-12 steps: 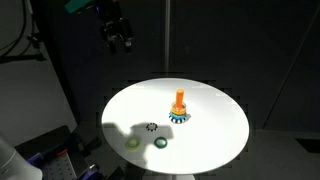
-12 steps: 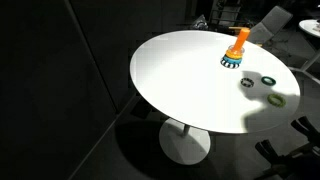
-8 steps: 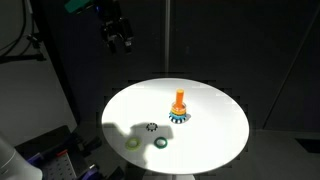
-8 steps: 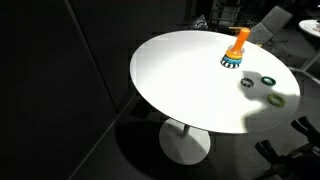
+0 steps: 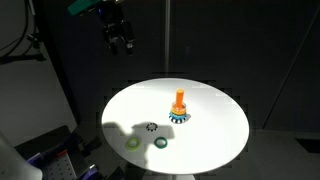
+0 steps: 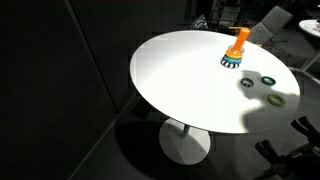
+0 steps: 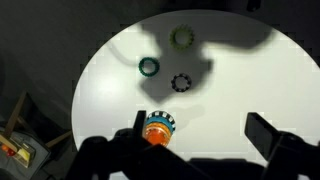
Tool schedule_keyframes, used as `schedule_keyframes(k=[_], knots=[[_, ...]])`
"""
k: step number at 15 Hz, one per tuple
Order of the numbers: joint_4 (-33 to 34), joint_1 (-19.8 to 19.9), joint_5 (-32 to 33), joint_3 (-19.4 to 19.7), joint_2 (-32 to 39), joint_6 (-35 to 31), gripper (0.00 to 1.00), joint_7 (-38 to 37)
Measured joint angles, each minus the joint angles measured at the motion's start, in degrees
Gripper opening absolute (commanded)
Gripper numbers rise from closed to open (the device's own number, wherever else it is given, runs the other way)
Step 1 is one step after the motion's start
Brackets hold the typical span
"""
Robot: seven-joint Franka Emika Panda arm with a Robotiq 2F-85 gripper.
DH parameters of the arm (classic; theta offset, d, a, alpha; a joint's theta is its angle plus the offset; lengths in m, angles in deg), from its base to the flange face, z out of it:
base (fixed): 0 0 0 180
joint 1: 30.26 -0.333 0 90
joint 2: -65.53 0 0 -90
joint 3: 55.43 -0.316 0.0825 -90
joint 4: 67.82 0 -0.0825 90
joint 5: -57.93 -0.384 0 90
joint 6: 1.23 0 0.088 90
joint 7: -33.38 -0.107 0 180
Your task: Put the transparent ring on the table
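While I hold position, the gripper hangs high above the table and off to one side of it, touching nothing. In the wrist view its fingers stand wide apart. The hand is released, with nothing between the jaws, and only tabletop and the peg show in the gap.

Table: round with a white top, brightly lit. A dark shadow falls across the part of the top where the loose rings lie.

Peg: the orange peg stands upright near the middle of the top in both exterior views. A blue toothed ring sits around its base.

Loose rings: three, all flat on the table, clear of the peg and not touching one another.
- transparent ring: I take this to be the toothed ring with a dark outline and a pale body. It rests on the tabletop inside the shadow and is the nearest of the three to the peg.
- teal ring: lies near the table edge, just beyond the transparent ring.
- yellow-green ring: lies beside the teal one, also near the edge.

The wrist view shows the same layout, with the transparent ring between the peg and the two coloured rings.
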Motion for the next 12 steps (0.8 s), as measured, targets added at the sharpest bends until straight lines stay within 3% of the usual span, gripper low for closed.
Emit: schedule_keyframes(k=[6, 12], knots=[[1.7, 0.1, -1.2, 1.2, 4.8, -4.1, 1.0, -3.0], [5.2, 1.0, -6.9, 3.0, 13.0, -11.2, 1.0, -5.6]])
